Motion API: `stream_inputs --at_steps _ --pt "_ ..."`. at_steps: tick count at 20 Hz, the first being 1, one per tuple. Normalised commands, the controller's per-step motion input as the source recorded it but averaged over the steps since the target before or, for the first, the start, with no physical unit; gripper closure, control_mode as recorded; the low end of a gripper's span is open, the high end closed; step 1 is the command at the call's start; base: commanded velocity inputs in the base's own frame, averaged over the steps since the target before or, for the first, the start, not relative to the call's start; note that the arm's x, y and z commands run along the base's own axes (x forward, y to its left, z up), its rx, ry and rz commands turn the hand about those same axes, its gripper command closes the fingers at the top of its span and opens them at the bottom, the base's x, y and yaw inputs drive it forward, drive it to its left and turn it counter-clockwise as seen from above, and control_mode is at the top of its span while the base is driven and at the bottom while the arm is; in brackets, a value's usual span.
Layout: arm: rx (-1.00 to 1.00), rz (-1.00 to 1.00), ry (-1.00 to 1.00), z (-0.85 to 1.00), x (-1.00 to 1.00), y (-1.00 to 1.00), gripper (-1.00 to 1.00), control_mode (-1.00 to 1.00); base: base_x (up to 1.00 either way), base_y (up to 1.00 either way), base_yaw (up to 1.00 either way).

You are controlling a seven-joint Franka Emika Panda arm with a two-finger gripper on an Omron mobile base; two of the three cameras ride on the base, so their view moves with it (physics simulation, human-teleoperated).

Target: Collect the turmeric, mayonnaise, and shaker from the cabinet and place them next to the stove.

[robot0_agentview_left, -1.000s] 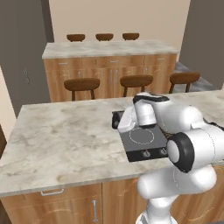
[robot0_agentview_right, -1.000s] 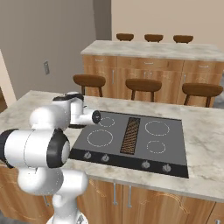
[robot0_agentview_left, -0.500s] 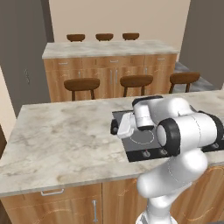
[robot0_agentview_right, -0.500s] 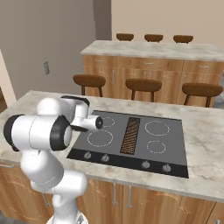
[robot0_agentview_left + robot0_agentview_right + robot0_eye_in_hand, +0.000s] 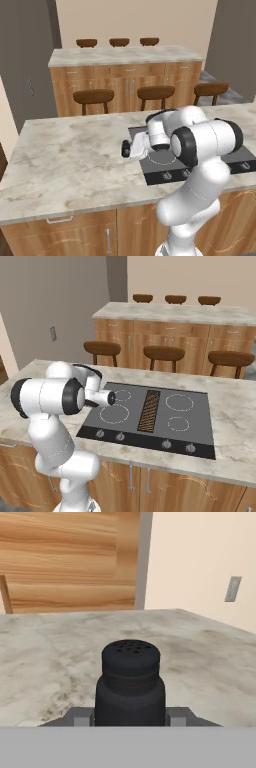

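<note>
My gripper [image 5: 130, 716] is shut on the black shaker [image 5: 130, 674], whose perforated top rises between the two fingertips in the hand view. The shaker stays upright just above the marble counter [image 5: 55, 657]. In the left base view the gripper [image 5: 130, 149] hangs over the counter just left of the stove [image 5: 159, 164]. The right base view has the hand [image 5: 106, 399] at the left edge of the stove [image 5: 200, 421], a dark cooktop with white rings and a brown centre grille. The turmeric, the mayonnaise and the cabinet are out of view.
Wide marble counter [image 5: 70, 160] stretches to the left of the stove. A second island [image 5: 125, 65] with three brown stools [image 5: 93, 95] stands behind. In the hand view a wooden panel [image 5: 65, 557] and a beige wall with a switch plate [image 5: 232, 588] lie beyond the counter.
Neither base view has shifted, so the cameras have not moved. The arm has swung left, carrying the shaker from over the stove's left side to just past its edge.
</note>
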Motion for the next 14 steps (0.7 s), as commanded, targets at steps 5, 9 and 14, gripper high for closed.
stream_inputs --at_steps 5,9,14 --pt "0.0 0.01 0.0 -0.26 0.09 0.02 1.0 -1.0 0.0 0.0 0.0" --pt "0.0 0.02 0.0 -0.27 0.13 0.0 1.0 -1.0 0.0 0.0 0.0" --pt "0.0 0.05 0.0 -0.2 0.06 -0.05 1.0 -1.0 0.0 0.0 0.0"
